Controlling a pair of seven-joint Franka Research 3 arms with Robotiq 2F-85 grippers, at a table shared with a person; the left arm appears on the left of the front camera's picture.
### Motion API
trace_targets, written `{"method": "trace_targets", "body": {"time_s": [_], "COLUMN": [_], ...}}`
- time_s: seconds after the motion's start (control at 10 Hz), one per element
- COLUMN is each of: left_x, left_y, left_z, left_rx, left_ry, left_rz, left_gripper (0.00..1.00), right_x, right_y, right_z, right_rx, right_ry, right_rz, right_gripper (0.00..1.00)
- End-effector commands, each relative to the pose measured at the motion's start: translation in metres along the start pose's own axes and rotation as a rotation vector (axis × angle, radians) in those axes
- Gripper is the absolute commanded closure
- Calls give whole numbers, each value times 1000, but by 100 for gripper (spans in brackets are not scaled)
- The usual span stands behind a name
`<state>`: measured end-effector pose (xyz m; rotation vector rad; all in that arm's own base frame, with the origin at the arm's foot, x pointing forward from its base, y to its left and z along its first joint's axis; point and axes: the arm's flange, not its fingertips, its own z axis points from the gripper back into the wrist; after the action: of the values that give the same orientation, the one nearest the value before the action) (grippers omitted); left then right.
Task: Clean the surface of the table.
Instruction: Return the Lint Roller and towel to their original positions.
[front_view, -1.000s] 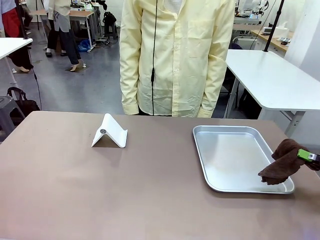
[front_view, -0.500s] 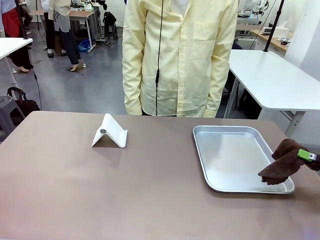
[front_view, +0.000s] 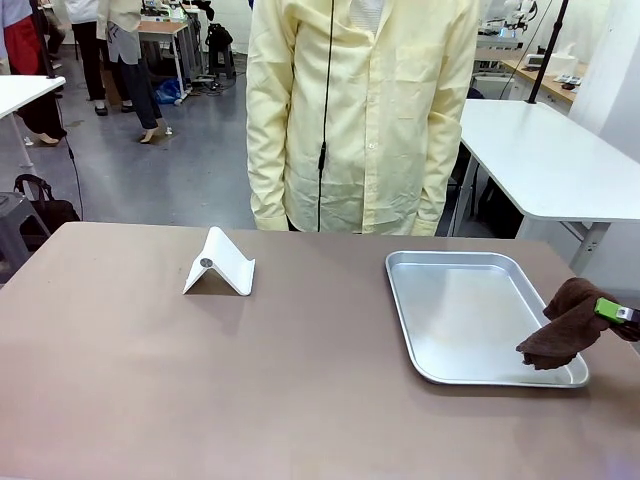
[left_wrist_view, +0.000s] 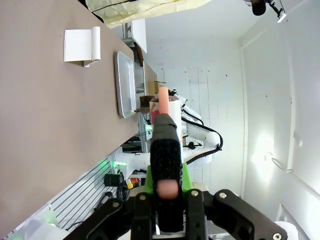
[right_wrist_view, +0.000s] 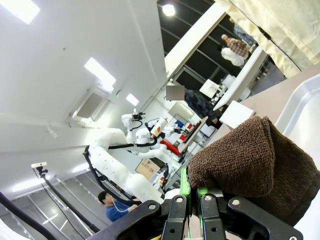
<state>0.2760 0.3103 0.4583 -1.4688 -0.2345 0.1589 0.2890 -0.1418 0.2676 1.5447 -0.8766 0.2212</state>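
Note:
The grey-brown table (front_view: 200, 380) spans the front view. At its right edge my right gripper (front_view: 615, 312) is shut on a dark brown cloth (front_view: 562, 325), which hangs over the near right corner of the silver tray (front_view: 400, 300). In the right wrist view the cloth (right_wrist_view: 250, 160) bulges above the gripper (right_wrist_view: 192, 192), with the tray's rim (right_wrist_view: 300, 97) behind it. My left gripper (left_wrist_view: 166, 165) is shut on a black and pink object, held off the table (left_wrist_view: 40, 110) and away from the cloth (left_wrist_view: 145, 101).
A white folded stand (front_view: 220, 265) sits at the table's back left of centre. A person in a pale yellow shirt (front_view: 360, 110) stands at the far edge with arms down. White tables (front_view: 540, 160) stand behind on the right.
The person has shifted slightly to the right. Both arms and the cloth stay where they were.

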Motion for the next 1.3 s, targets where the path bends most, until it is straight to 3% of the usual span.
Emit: {"method": "trace_targets", "body": {"time_s": [0.0, 0.3, 0.4, 0.5, 0.9, 1.0, 1.2], "left_x": [1, 0, 18, 35, 59, 60, 58], "left_y": [-5, 0, -20, -42, -108, -120, -142], "left_z": [3, 0, -35, -64, -190, -219, -266], "left_rx": [-12, 0, -160, -204, -55, 2, 207], "left_ry": [-8, 0, 125, 200, 477, 484, 372], "left_rz": [2, 0, -51, -72, -107, -92, -78], "left_gripper": [78, 78, 78, 78, 78, 78, 78], "right_x": [4, 0, 19, 45, 158, 178, 202], "right_y": [4, 0, 18, 35, 78, 79, 68], "right_z": [0, 0, -10, -25, -127, -163, -235], "right_rx": [-3, 0, 20, -2, -42, -52, -82], "right_ry": [6, 0, 2, 10, 31, 62, 210], "right_rz": [-5, 0, 147, 181, 285, 291, 227], "right_gripper": [94, 94, 94, 94, 94, 94, 94]}}
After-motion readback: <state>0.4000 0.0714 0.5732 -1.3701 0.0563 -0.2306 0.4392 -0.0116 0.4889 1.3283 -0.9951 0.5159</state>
